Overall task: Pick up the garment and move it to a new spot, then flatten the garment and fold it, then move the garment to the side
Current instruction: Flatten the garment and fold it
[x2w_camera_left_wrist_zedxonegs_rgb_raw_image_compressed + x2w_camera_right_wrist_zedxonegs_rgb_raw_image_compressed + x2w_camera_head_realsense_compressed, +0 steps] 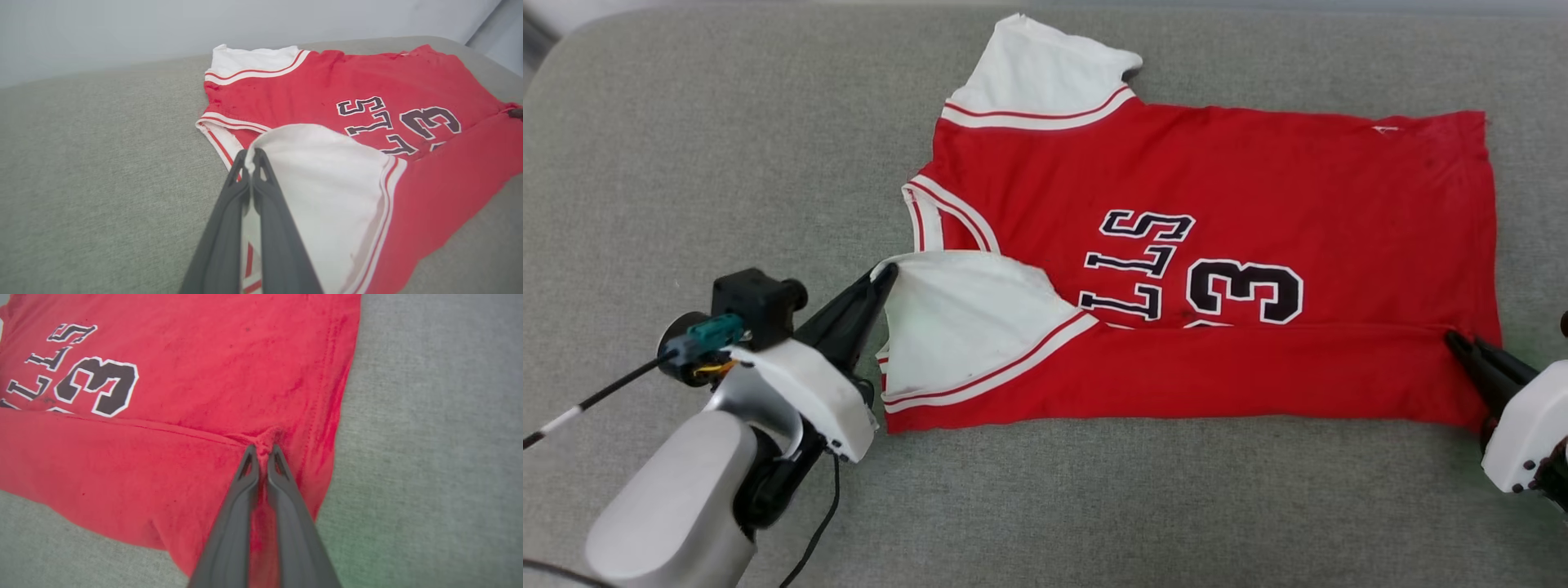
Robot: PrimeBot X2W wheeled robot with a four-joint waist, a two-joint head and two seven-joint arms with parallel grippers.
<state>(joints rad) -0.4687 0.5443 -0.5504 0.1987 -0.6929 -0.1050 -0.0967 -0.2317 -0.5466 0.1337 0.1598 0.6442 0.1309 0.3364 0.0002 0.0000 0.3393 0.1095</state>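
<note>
Left gripper [886, 275]: fingers clamped on the white-sleeve edge of the garment [1225, 171]. Right gripper [1459, 340]: fingers pinched on bunched red cloth near the hem, apparently the folded-over flap's corner. Shirt spans between both grippers, its near strip lapped over the lettering, flat on the grey cushion [686, 147] around them.

— What's carrying things in front of you?
— A grey, woven, padded worktop [727, 122], with a rounded corner out at 10 o'clock from me.
— And lying on it?
— The garment [1258, 188], a red jersey, collar toward 9 o'clock, hem toward 3. One white sleeve points to 12; the edge nearest me, at 6, is folded over the lettering.
</note>
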